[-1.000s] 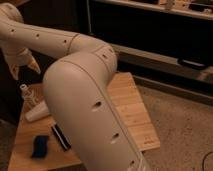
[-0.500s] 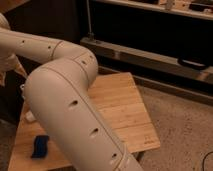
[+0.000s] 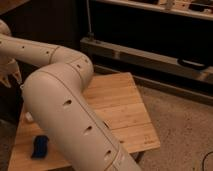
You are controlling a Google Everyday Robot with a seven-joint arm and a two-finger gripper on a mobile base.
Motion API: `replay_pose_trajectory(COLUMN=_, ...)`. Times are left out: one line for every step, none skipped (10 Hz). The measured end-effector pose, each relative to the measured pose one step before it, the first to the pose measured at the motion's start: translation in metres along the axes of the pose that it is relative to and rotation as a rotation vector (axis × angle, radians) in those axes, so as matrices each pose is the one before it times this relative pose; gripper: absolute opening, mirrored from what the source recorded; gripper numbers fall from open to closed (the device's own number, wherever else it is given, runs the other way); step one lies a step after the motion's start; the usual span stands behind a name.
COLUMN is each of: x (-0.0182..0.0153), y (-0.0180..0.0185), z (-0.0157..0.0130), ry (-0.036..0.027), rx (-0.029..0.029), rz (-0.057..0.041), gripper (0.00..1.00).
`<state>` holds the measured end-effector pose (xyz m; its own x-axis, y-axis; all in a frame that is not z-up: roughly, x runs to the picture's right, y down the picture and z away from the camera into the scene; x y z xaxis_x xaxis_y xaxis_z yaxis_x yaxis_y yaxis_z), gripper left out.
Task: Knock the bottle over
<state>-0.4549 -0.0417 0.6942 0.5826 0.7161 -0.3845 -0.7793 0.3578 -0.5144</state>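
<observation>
A bulky cream robot arm [image 3: 65, 115] fills the left foreground, bent across a light wooden worktop [image 3: 120, 107]. Its gripper [image 3: 10, 75] hangs at the far left edge of the view, near the worktop's back left corner; it is partly open, but whether the fingers are moving cannot be told. A dark blue object [image 3: 39, 146] lies on the near left corner. The bottle cannot be made out; only a whitish sliver [image 3: 28, 117] shows beside the arm.

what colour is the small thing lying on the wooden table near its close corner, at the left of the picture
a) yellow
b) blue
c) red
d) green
b: the small thing on the wooden table is dark blue, just beside the big arm segment. The gripper hangs at the far left edge of the view, over the table's left side.
</observation>
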Motion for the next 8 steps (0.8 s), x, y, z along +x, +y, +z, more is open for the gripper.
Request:
replay_pose_trajectory(x=-0.00320, y=-0.00044, z=0.00505, ry=-0.01225, rx=-0.01829, rz=0.00526, gripper=0.17)
replay_pose_trajectory(x=-0.00252, y=0.00012, z=0.00486, ry=-0.00873, rx=-0.02520, rz=0.01316, gripper=0.07)
replay_pose_trajectory(x=-0.00121, y=0.00220, z=0.00458, ry=-0.00803, rx=-0.02282, rz=0.01380, gripper=0.01)
replay_pose_trajectory(x=-0.00045, y=0.00124, z=0.00504, ry=-0.01327, rx=-0.02336, rz=0.01810, gripper=0.00)
replay_pose_trajectory(x=-0.00016, y=0.00081, z=0.00374, ry=-0.01293, rx=-0.01934, rz=0.01504, gripper=0.00)
replay_pose_trajectory(x=-0.00066, y=0.00036, z=0.00569, ry=-0.01607, rx=-0.00588, rz=0.01261, gripper=0.00)
replay_pose_trajectory(x=-0.00086, y=0.00504, z=0.00384, ry=-0.00665, rx=0.00123, rz=0.00008, gripper=0.00)
replay_pose_trajectory(x=-0.00142, y=0.00581, z=0.00342, ry=-0.00370, rx=0.00405, rz=-0.00317, gripper=0.00)
